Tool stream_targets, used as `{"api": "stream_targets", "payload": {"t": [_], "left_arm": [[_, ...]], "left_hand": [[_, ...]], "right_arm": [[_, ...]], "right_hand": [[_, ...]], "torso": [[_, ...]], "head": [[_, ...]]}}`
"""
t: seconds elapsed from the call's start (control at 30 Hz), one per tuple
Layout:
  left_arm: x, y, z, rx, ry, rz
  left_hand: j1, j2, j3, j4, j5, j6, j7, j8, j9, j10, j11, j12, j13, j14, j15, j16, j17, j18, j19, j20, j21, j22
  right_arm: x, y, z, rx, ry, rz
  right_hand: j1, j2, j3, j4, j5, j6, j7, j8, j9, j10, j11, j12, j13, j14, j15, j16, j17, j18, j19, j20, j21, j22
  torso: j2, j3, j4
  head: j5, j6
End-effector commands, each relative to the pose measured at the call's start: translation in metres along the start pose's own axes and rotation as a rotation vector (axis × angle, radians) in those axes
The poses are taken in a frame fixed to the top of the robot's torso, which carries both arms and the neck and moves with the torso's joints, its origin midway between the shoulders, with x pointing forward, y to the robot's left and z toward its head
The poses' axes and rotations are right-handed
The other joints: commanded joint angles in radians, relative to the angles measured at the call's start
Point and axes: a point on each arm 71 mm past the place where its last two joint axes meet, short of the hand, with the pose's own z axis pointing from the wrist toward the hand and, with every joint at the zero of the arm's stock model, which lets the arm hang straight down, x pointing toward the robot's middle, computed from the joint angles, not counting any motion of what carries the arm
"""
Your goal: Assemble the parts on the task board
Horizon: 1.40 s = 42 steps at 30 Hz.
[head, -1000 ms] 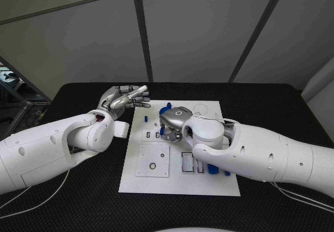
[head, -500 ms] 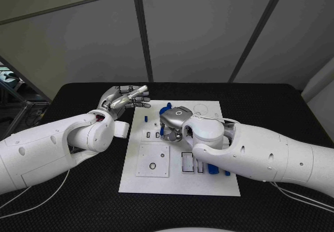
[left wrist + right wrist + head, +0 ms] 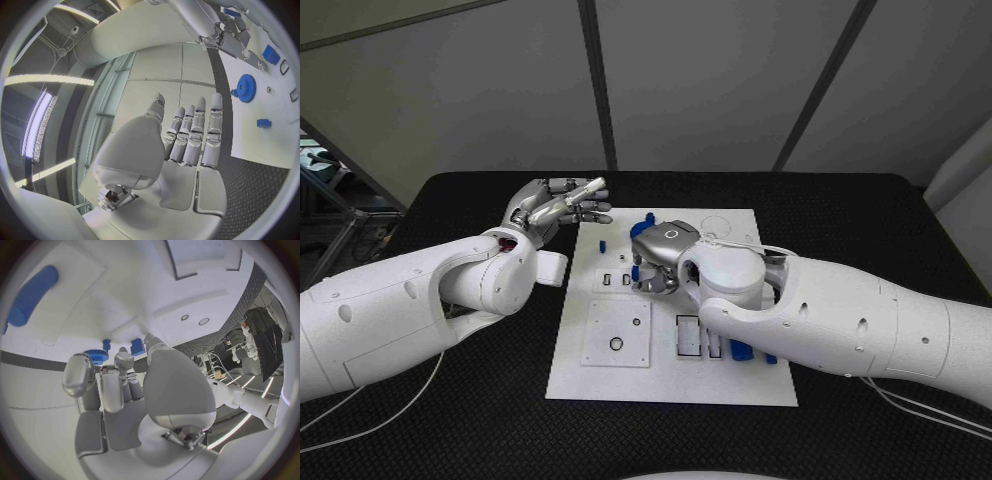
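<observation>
Right hand (image 3: 661, 250) hovers low over the middle of the white board (image 3: 672, 385), fingers curled down near a blue gear (image 3: 96, 357) and a small blue block (image 3: 137, 346); whether it grips anything I cannot tell. Left hand (image 3: 563, 207) is raised above the table (image 3: 459, 420) just off the board's far left corner, fingers straight and apart, holding nothing. More blue pieces (image 3: 740, 349) lie near the board's right edge.

Grey wall panels (image 3: 704, 80) split by dark seams stand behind the black table (image 3: 862, 230).
</observation>
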Motion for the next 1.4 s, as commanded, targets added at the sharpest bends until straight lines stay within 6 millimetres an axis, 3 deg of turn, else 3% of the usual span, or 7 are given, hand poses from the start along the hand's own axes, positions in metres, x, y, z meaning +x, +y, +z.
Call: {"api": "stream_targets", "payload": {"t": [0.03,0.67,0.87,1.07,1.13,1.23,1.4], "left_arm": [[0.002,-0.001,0.000,0.007,0.014,-0.001],[-0.006,0.003,0.004,-0.016,0.069,0.136],[-0.007,0.008,0.002,-0.081,0.165,0.317],[-0.007,0.013,0.005,-0.234,0.255,0.583],[-0.007,0.014,0.009,-0.285,0.267,0.670],[-0.003,0.016,0.016,-0.403,0.314,0.812],[0.009,0.016,0.028,-0.504,0.376,0.989]], "left_hand": [[-0.002,0.009,0.000,-0.005,-0.001,0.001,0.003,-0.005,0.000,0.000,0.004,-0.005,0.000,-0.007,-0.001,-0.006,0.001,0.048,-0.006,0.000,0.002,-0.001],[-0.037,0.010,-0.026,-0.004,-0.001,0.040,-0.013,0.005,0.005,0.093,-0.023,0.035,0.018,0.077,-0.030,0.025,0.035,0.054,0.077,-0.025,0.058,0.021],[-0.067,0.028,-0.040,0.028,-0.001,0.119,-0.046,0.040,0.019,0.213,-0.067,0.089,0.046,0.225,-0.081,0.122,0.116,0.051,0.160,-0.072,0.138,0.063],[-0.113,0.023,-0.085,0.081,-0.002,0.107,-0.055,0.047,0.032,0.218,-0.079,0.128,0.088,0.312,-0.104,0.267,0.234,0.049,0.213,-0.098,0.237,0.126],[-0.112,0.020,-0.106,0.095,-0.001,0.095,-0.059,0.057,0.039,0.205,-0.085,0.160,0.114,0.337,-0.108,0.391,0.341,0.043,0.249,-0.111,0.320,0.191],[-0.133,0.036,-0.134,0.139,-0.004,0.115,-0.085,0.115,0.067,0.254,-0.113,0.302,0.209,0.404,-0.138,0.952,0.864,-0.010,0.382,-0.131,0.650,0.610],[-0.127,0.056,-0.174,0.207,-0.004,0.084,-0.121,0.276,0.167,0.159,-0.140,0.651,0.486,0.423,-0.155,1.280,1.187,-0.047,0.435,-0.156,0.879,0.913]], "right_arm": [[-0.002,-0.002,-0.002,0.015,-0.029,0.007],[-0.029,-0.034,-0.050,-0.248,-0.324,0.268],[-0.037,-0.079,-0.063,-0.193,-0.287,0.529],[-0.035,-0.124,-0.068,-0.126,-0.265,0.824],[-0.033,-0.137,-0.068,-0.117,-0.270,0.885],[-0.032,-0.158,-0.067,-0.101,-0.292,0.927],[-0.031,-0.175,-0.065,-0.073,-0.312,0.937]], "right_hand": [[-0.006,-0.010,-0.008,0.003,-0.006,-0.008,0.000,-0.006,-0.001,-0.008,-0.001,-0.005,-0.002,0.065,0.008,-0.006,0.093,0.013,-0.006,0.006,-0.008,-0.004],[0.050,0.003,-0.115,0.004,0.003,-0.060,0.005,0.022,0.002,-0.093,0.005,-0.059,-0.092,0.024,0.014,-0.100,-0.033,0.048,-0.127,0.015,-0.125,-0.172],[0.128,0.070,-0.079,-0.001,-0.027,0.009,-0.015,0.064,0.001,-0.214,-0.019,-0.296,-0.353,-0.118,0.002,-0.468,-0.449,0.114,-0.378,0.002,-0.419,-0.542],[0.205,0.085,-0.039,-0.006,-0.027,0.041,0.002,0.052,-0.007,-0.206,0.008,-0.598,-0.618,-0.264,0.032,-0.899,-0.745,0.111,-0.458,0.028,-0.623,-0.668],[0.222,0.096,-0.020,-0.007,-0.019,0.051,0.010,0.046,-0.006,-0.223,0.030,-0.678,-0.688,-0.361,0.057,-1.029,-0.808,0.098,-0.510,0.050,-0.700,-0.711],[0.231,0.091,0.007,-0.015,-0.022,0.061,0.018,0.007,-0.007,-0.166,0.052,-0.820,-0.865,-0.347,0.080,-1.242,-0.961,0.116,-0.510,0.101,-0.878,-0.834],[0.194,0.099,-0.003,-0.012,-0.023,0.082,0.025,-0.017,-0.006,-0.125,0.052,-0.866,-0.953,-0.288,0.089,-1.324,-1.031,0.115,-0.462,0.105,-0.975,-0.909]], "torso": [[-0.001,0.0001,0.0005],[-0.014,0.0025,-0.0047],[-0.033,0.0083,-0.0104],[-0.055,0.0153,-0.0143],[-0.062,0.0183,-0.0136],[-0.073,0.0219,-0.0142],[-0.081,0.0247,-0.0134]], "head": [[0.000,0.002],[0.012,0.017],[0.027,0.014],[0.038,0.009],[0.040,0.006],[0.042,0.002],[0.046,-0.004]]}}
